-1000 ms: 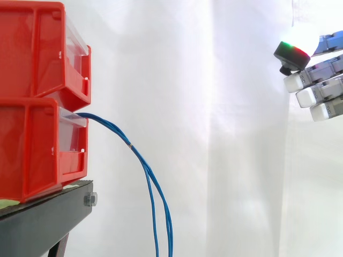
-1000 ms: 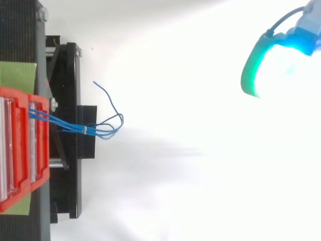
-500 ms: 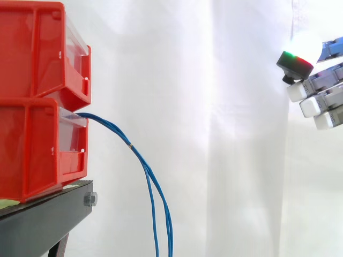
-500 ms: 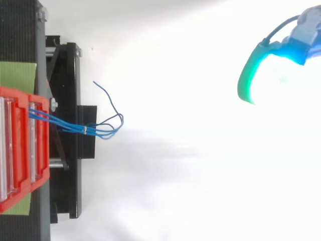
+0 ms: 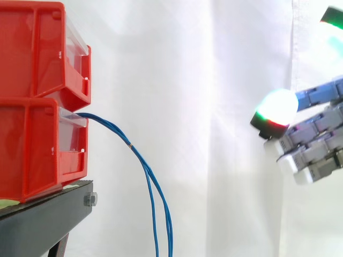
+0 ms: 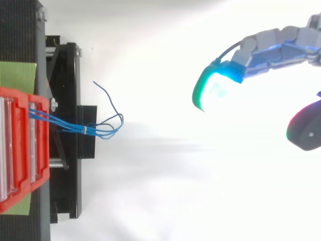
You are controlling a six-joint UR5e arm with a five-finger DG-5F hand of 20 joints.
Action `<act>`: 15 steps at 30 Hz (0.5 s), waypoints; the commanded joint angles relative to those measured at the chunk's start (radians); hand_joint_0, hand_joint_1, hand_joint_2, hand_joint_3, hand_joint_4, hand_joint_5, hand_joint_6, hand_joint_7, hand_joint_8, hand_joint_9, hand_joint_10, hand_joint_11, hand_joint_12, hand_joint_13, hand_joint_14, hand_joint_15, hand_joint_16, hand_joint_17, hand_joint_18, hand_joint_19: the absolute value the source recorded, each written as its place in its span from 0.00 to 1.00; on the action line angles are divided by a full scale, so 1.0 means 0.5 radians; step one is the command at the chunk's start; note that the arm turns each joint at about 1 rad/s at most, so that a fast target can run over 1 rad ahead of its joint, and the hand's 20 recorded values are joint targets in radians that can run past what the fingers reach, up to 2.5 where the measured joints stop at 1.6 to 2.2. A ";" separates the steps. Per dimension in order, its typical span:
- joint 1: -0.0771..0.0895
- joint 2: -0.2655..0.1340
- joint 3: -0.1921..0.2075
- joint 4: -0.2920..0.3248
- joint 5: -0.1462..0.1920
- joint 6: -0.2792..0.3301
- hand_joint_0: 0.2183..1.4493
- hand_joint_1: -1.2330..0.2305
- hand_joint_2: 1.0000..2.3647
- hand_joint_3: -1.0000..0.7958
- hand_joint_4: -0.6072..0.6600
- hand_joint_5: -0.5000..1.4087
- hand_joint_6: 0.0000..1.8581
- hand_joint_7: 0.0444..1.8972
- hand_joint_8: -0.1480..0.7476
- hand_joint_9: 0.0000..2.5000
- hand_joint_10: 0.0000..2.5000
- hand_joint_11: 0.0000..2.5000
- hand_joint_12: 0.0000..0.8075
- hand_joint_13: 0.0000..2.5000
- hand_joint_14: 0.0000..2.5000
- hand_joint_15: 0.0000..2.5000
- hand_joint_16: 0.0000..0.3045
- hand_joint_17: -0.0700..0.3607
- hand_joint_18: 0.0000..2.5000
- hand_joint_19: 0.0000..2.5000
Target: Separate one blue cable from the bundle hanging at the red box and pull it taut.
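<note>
My hand hangs in the air before the white curtain. Its fingers are stretched toward the bins and loosely spread, the thumb is held apart, and nothing lies between them. The bundle of blue cables comes out of the front of the lower red bin, is tied by a small band, and droops past the edge of the black stand. I am well apart from it and touch no cable.
</note>
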 commanded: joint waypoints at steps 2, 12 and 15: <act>0.016 -0.062 0.000 0.092 0.043 -0.005 0.26 0.46 0.00 0.29 0.66 0.14 0.27 0.45 0.46 0.17 0.00 0.11 0.43 0.18 0.00 0.10 0.14 0.39 0.12 0.13; 0.065 -0.096 0.000 0.209 0.270 -0.127 0.26 0.46 0.00 0.29 0.66 0.14 0.27 0.45 0.46 0.17 0.00 0.11 0.43 0.18 0.00 0.10 0.14 0.39 0.12 0.13; 0.071 -0.176 0.003 0.261 0.316 -0.127 0.26 0.46 0.00 0.29 0.66 0.14 0.27 0.45 0.46 0.17 0.00 0.11 0.43 0.18 0.00 0.10 0.14 0.39 0.12 0.13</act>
